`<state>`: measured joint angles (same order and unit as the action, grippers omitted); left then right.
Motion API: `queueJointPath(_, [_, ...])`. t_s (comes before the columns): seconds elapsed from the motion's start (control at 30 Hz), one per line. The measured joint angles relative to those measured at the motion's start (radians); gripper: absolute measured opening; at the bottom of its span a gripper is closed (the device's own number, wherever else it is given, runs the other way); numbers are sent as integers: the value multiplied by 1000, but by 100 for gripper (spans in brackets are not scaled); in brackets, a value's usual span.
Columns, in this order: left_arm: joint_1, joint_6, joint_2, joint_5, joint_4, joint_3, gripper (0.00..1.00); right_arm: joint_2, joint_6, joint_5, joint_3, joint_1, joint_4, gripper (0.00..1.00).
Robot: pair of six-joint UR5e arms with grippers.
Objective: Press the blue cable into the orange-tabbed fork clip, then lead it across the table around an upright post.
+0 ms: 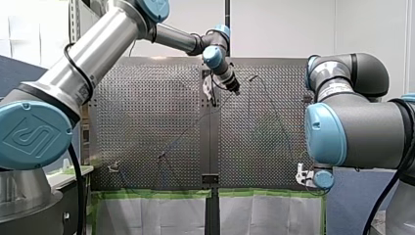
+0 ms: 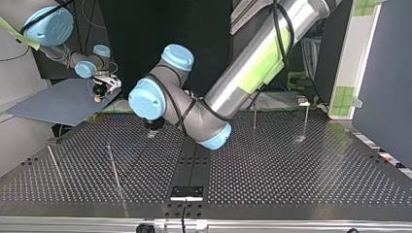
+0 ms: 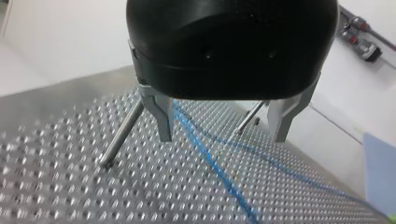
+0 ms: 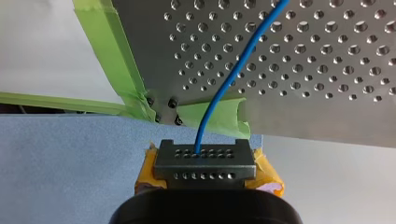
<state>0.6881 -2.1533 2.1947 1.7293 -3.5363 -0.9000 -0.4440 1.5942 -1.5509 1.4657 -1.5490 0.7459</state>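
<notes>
Routing step, likely: left gripper (image 3: 222, 137), fingers apart, straddles blue cable (image 3: 219, 171) by a post (image 3: 122, 135), must grasp next; right gripper (image 4: 205, 162) clamps the cable

2 arms: my left arm (image 1: 93, 58), my right arm (image 1: 357, 122). 2 grippers: my left gripper (image 3: 224, 137), my right gripper (image 4: 205, 161). 2 metal fingers (image 3: 161, 116) show on the left one. 1 perforated table (image 2: 291, 165); front view shows it as 2 hole plates. 4 upright posts in the top view: post (image 2: 52, 159), post (image 2: 114, 170), post (image 2: 254, 116), post (image 2: 305, 121). Only 2 of them show in the left wrist view. 1 blue cable (image 4: 233, 70) in the right wrist view. The left wrist view shows 2 blue runs; can't tell if they're the same cable. 1 blue sheet (image 4: 70, 154).
</notes>
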Motion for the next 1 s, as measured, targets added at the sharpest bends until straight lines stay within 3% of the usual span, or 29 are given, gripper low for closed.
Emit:
queueJointPath(0.47, [53, 85, -71, 8, 12, 2, 99, 0, 1, 0, 0, -5, 0, 0])
queueJointPath(0.87, [74, 198, -78, -31, 120, 9, 99, 0, 2, 0, -1, -6, -1, 0])
queueJointPath(1.0, [72, 241, -78, -24, 162, 9, 99, 1, 2, 0, -1, -6, -2, 0])
